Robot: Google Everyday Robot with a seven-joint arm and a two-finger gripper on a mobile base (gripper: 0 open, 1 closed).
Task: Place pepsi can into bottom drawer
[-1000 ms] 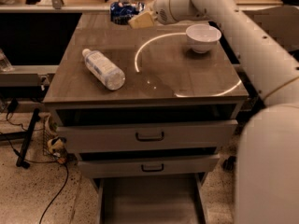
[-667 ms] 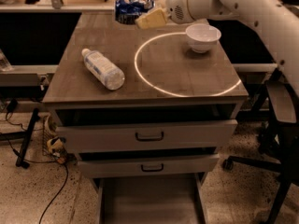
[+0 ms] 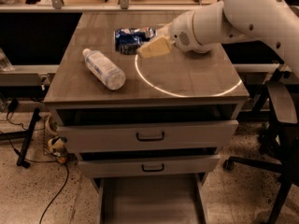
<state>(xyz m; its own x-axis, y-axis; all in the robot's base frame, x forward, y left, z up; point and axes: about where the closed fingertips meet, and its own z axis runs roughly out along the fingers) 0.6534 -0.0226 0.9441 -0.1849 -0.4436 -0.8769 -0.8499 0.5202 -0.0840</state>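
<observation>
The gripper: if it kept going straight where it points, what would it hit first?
Probably the cabinet top, to the left of the gripper, though depth is unclear.

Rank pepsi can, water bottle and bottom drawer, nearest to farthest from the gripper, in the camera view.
The gripper is over the cabinet top's back.
1. pepsi can, held in it.
2. water bottle, lying nearer the front.
3. bottom drawer, open, down by the floor.
</observation>
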